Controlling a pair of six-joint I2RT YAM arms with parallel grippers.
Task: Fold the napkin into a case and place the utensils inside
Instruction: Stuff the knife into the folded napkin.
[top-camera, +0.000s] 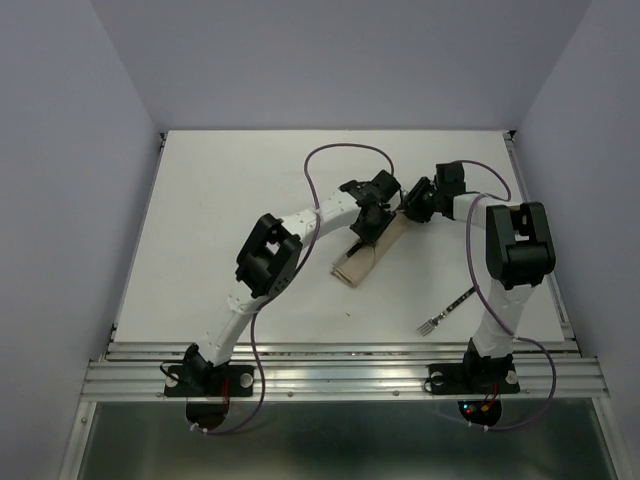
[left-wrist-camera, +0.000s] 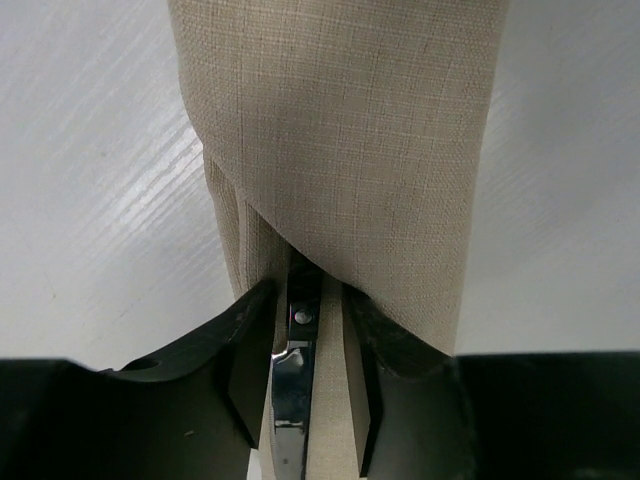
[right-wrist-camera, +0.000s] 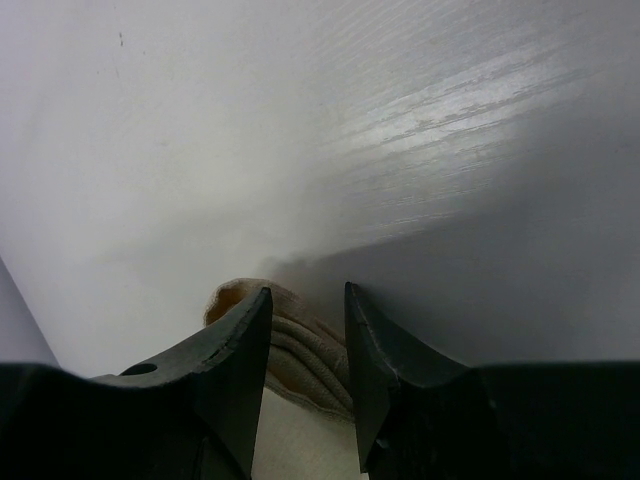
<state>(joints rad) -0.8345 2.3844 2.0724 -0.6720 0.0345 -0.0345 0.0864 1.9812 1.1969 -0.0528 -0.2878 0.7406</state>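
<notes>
Left pincer (left-wrist-camera: 307, 298), released: its two dark fingers (left-wrist-camera: 245, 370) stand on either side of the knife (left-wrist-camera: 290, 400) without pressing it, and cloth shows between the blade and the right-hand finger. The knife lies lengthwise at the bottom centre of the left wrist view, and its far end passes under the slanting upper layer of the case (left-wrist-camera: 340, 130), which fills the upper centre of that frame. Right pincer (right-wrist-camera: 307, 300), part open, not grasping: a bunched, ribbed end of the beige cloth sits between its fingers at the bottom centre of the right wrist view, with bare white desk above it. In the top view the case runs diagonally just right of the frame's centre on the desk (top-camera: 230, 200). Its lower-left end is free and its upper-right end meets the two pincers, left arm reaching in from the lower left, right arm from the right. The fork (top-camera: 445, 312) lies alone at lower right, well apart from the case, near the right arm's base, tines toward the lower left.
</notes>
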